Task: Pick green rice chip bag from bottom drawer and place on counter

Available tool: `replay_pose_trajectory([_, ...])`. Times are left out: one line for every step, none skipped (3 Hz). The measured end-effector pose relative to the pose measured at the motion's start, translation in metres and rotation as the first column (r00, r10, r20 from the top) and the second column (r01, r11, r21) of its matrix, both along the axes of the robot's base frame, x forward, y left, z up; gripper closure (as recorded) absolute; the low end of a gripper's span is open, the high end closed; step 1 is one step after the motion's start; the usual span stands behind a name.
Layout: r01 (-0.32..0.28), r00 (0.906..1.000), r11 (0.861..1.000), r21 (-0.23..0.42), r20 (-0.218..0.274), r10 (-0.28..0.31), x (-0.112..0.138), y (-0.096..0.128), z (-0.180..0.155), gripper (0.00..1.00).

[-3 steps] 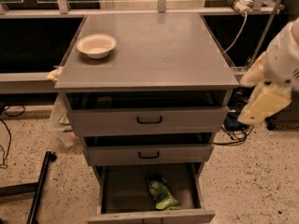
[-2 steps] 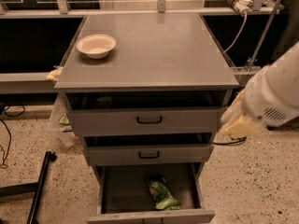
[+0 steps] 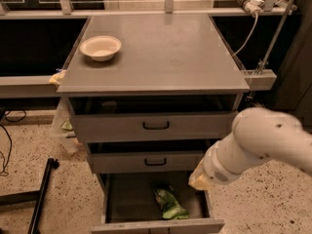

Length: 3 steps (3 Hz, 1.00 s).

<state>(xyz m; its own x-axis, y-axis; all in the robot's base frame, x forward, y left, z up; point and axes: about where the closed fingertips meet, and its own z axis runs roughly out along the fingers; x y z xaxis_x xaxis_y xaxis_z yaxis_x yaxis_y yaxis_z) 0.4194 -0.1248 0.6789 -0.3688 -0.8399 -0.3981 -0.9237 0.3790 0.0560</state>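
The tool (image 3: 197, 180), a yellowish tip on the end of the single white arm (image 3: 253, 145) reaching in from the right, hangs over the far right corner of the open bottom drawer (image 3: 127, 201). Whether it is open or closed cannot be told, and nothing shows in its hold. The green bag (image 3: 170, 204) lies on the drawer floor, right of centre, just left of the tool, lower and nearer. Its long axis runs from far left to near right. The reach probably has to go down and a little leftward. Counted: one green bag, three drawers all partly pulled out, two black handles, one white bowl (image 3: 100, 48) at the tabletop's (image 3: 165, 52) far left.
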Motion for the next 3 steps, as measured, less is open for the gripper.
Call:
replay_pose_trajectory([0.028, 0.9995, 0.999, 0.027, 0.012, -0.029, 0.008, 0.005, -0.028, 1.0])
replay_pose_trajectory([0.033, 0.9991, 0.998, 0.051, 0.024, -0.035, 0.011, 0.005, -0.04, 1.0])
replay_pose_trajectory([0.041, 0.9991, 0.992, 0.119, -0.005, -0.041, 0.003, 0.018, -0.101, 1.0])
